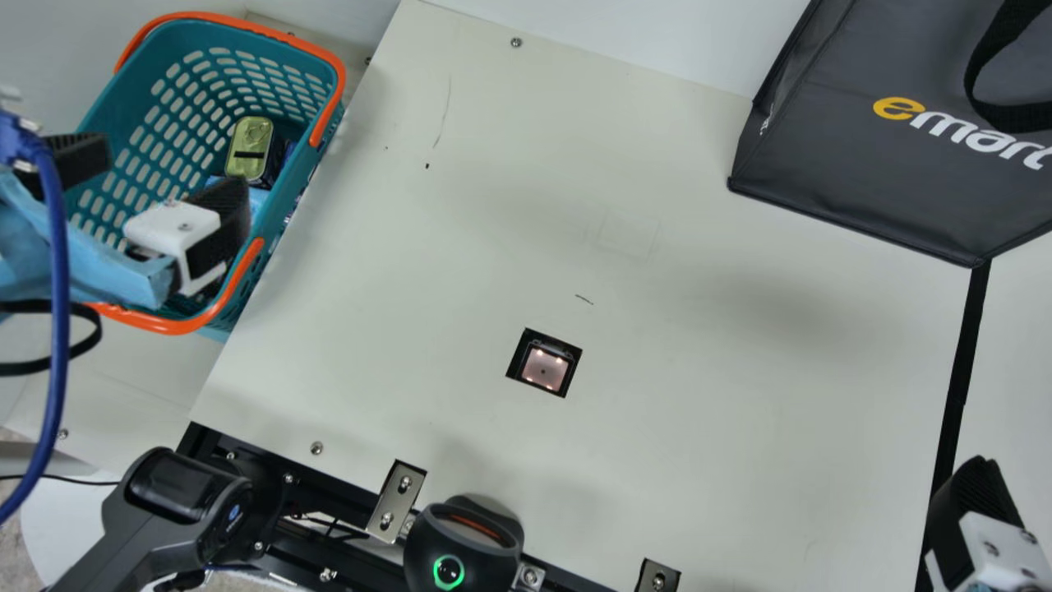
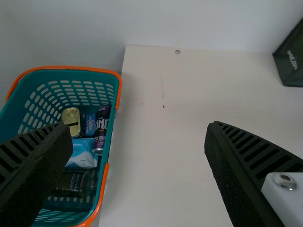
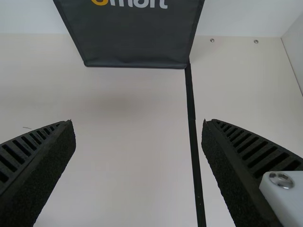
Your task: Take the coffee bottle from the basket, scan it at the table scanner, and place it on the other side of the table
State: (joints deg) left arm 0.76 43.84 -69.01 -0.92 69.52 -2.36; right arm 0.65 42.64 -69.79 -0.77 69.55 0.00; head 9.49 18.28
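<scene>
Apparently bottle (image 2: 71,183) lies sideways in basket (image 2: 71,73), outline lost in shadow. Should handle stiff, smooth, slippery, weighty if full; best gripped round mid-body. Left claw (image 2: 138,126) spread wide, empty; right claw (image 3: 138,125) likewise.

Below my left gripper's (image 1: 164,177) jaws, I see the dark, cylindrical coffee bottle (image 2: 72,183) on its side in the teal plastic basket (image 1: 113,103) — the square, lit table scanner (image 1: 544,367) sits well apart.

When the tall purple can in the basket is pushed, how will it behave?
The can looks round and smooth-sided, so it may roll or slip. Its metal rim suggests stiff walls, though a hard squeeze might dent them.
</scene>
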